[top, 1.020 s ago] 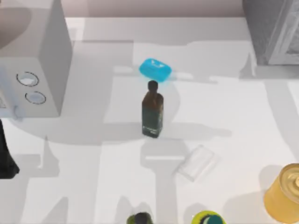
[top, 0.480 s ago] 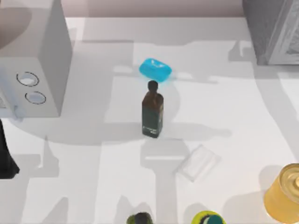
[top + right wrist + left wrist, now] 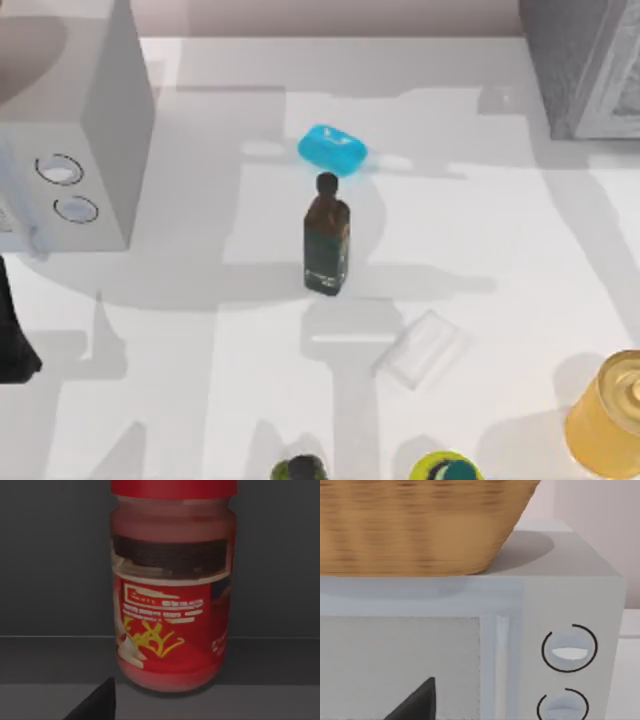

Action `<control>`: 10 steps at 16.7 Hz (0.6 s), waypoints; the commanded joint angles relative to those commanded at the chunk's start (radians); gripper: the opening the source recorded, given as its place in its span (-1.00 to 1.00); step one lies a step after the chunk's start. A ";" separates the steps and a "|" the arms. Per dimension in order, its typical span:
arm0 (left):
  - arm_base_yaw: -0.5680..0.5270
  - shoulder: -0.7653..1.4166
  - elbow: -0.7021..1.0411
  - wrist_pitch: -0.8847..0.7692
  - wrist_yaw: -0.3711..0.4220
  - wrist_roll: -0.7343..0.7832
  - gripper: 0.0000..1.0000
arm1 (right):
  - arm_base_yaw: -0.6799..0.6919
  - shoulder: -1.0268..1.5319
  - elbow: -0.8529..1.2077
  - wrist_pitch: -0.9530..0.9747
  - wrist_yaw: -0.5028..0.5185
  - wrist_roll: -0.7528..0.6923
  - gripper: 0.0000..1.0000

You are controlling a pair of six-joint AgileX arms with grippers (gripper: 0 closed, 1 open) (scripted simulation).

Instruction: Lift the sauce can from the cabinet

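One thing alone has shifted over the last second in the top view: the shadow lying on the bench (image 3: pixel 480 230) just in front of the cabinet (image 3: pixel 580 60) has slid and thinned, while the dark bottle (image 3: pixel 327 240), the blue soap-like piece (image 3: pixel 333 148) and the golden can (image 3: pixel 610 415) stand where they were. I judge that to be the right arm reaching on into the cabinet. Its wrist view bears this out: the sauce can (image 3: pixel 172 605) stands upright on a dim shelf inside, very close and nearly centred, with a dark tip of the right claw (image 3: pixel 97 704) near its base but apart from it. How wide that claw stands cannot be told, and it does not appear to have hold of the can yet. The approach looks nearly done; closing on the can and lifting it remain. The left arm (image 3: pixel 12 340) sits parked at the bench's left edge, facing the pale box with dials (image 3: pixel 570 650) and the basket (image 3: pixel 420 525) on top.
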 joint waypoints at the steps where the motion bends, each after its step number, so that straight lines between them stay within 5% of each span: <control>1: 0.000 0.000 0.000 0.000 0.000 0.000 1.00 | 0.005 0.046 0.041 0.003 0.007 0.001 1.00; 10: 0.000 0.000 0.000 0.000 0.000 0.000 1.00 | 0.030 0.261 0.243 0.023 0.042 0.008 1.00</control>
